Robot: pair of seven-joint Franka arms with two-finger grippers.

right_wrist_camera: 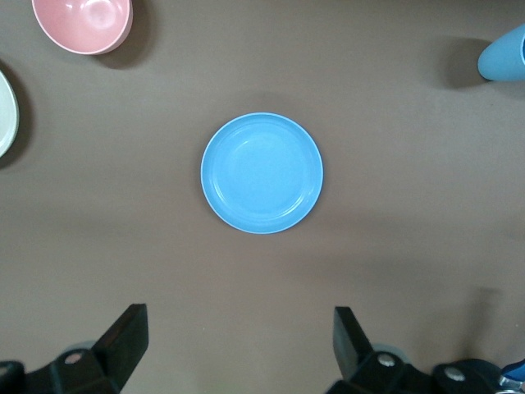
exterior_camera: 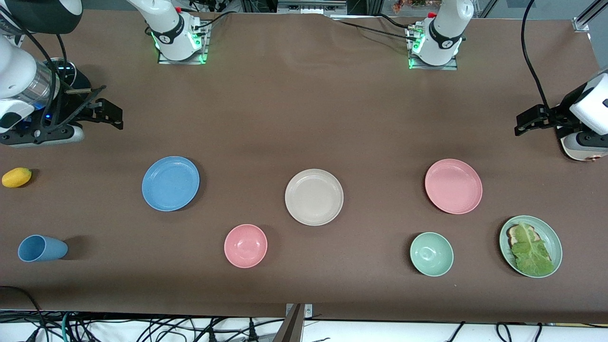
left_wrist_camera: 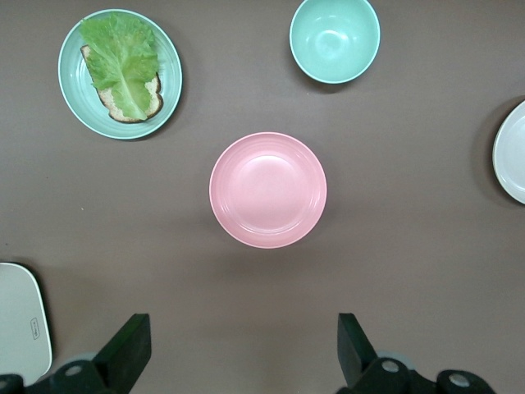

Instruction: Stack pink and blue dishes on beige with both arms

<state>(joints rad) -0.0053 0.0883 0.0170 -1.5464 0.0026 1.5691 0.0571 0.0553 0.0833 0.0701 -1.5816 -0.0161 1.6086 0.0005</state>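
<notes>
The blue plate (exterior_camera: 170,183) lies toward the right arm's end of the table, the pink plate (exterior_camera: 453,186) toward the left arm's end, and the beige plate (exterior_camera: 314,196) between them. All three rest flat and apart. My right gripper (exterior_camera: 111,114) hangs open over bare table, with the blue plate (right_wrist_camera: 262,173) centred ahead of its fingers in the right wrist view. My left gripper (exterior_camera: 525,121) hangs open too, empty, and the pink plate (left_wrist_camera: 268,190) sits ahead of it. An edge of the beige plate (left_wrist_camera: 513,152) shows in the left wrist view.
Nearer the front camera stand a pink bowl (exterior_camera: 245,245), a mint bowl (exterior_camera: 431,254), a mint plate (exterior_camera: 556,247) with bread and lettuce, and a blue cup (exterior_camera: 42,248) on its side. A yellow fruit (exterior_camera: 16,177) lies at the right arm's end.
</notes>
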